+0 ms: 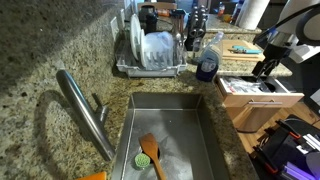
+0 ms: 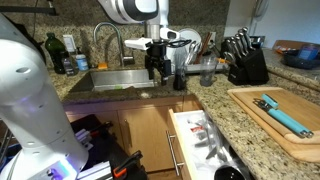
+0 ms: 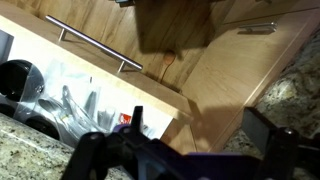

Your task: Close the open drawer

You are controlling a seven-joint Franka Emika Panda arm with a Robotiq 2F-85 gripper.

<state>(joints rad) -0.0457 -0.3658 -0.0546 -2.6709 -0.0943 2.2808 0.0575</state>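
Drawer [image 2: 195, 140] stands pulled well out from under the worktop [image 2: 232, 110], its contents exposed and its bar handle [image 3: 95, 45] untouched. Gripper [image 2: 155, 72] hangs above the drawer, clear of it, fingers [image 3: 90, 150] spread, nothing held. Judged barely begun: descent to the drawer front, contact and the full push inward are all left.

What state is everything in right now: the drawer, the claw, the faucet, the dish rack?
Drawer: open, pulled out, things inside.
Claw: open, holding nothing.
Faucet: no water visibly running.
Dish rack: loaded with plates.
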